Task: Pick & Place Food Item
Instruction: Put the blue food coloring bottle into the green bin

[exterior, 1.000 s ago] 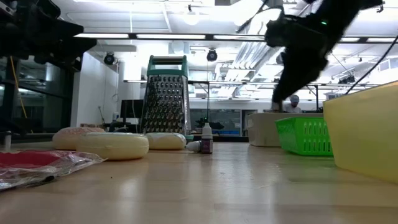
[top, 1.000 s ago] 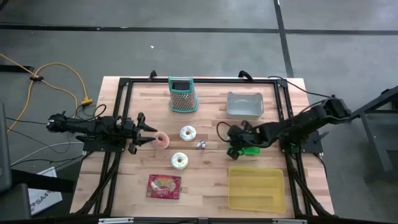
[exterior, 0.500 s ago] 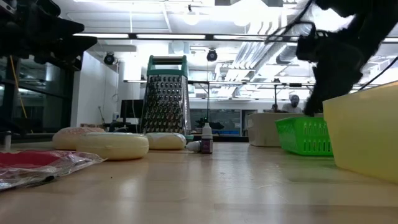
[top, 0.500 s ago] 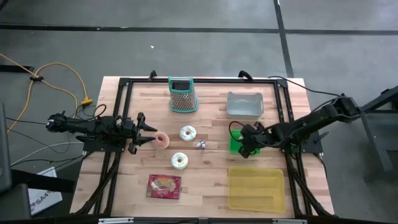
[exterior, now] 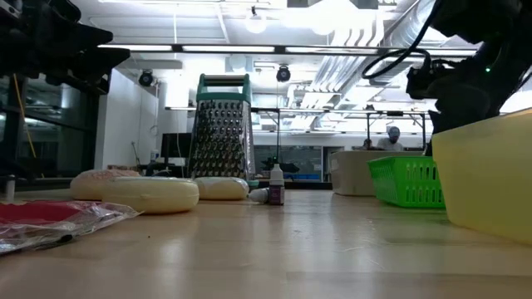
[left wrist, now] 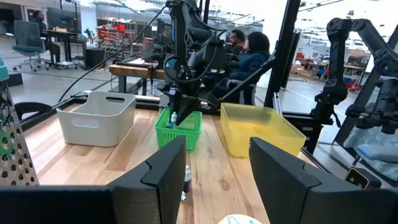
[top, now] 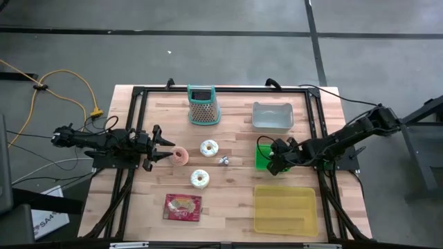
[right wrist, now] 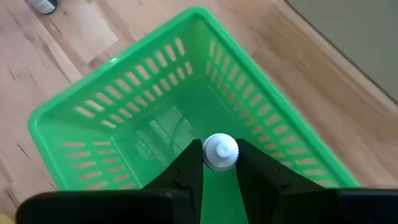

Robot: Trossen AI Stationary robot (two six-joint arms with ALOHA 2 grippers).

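My right gripper [right wrist: 219,163] hangs over the green basket [right wrist: 186,124], shut on a small bottle with a round white cap [right wrist: 220,151]. In the high view this gripper [top: 275,160] is at the basket's [top: 260,158] right side. Three donuts lie on the table: a pink one [top: 181,155] and two white ones [top: 209,147] [top: 200,179]. My left gripper [top: 168,149] waits open, level, just left of the pink donut. A second small bottle [top: 224,161] stands near the table's middle. My right gripper pinches the small bottle between its two fingers [right wrist: 189,165], just below the white cap [right wrist: 221,149]. The fingers slant down from the table's right side. The cap end faces back toward the wrist, and the fingers hide the body. The bottle is over the basket's inside.
A metal grater [top: 203,105] stands at the far edge, with a grey bin [top: 272,115] to its right. A yellow bin [top: 285,209] sits near the front right and a red packet [top: 183,207] near the front. People sit beyond the table [left wrist: 252,53].
My right gripper has gone toward the table's right edge and down, rolling at the wrist, from left of the green basket to over it. It has stayed shut on the bottle. The basket and the donuts have kept their places.
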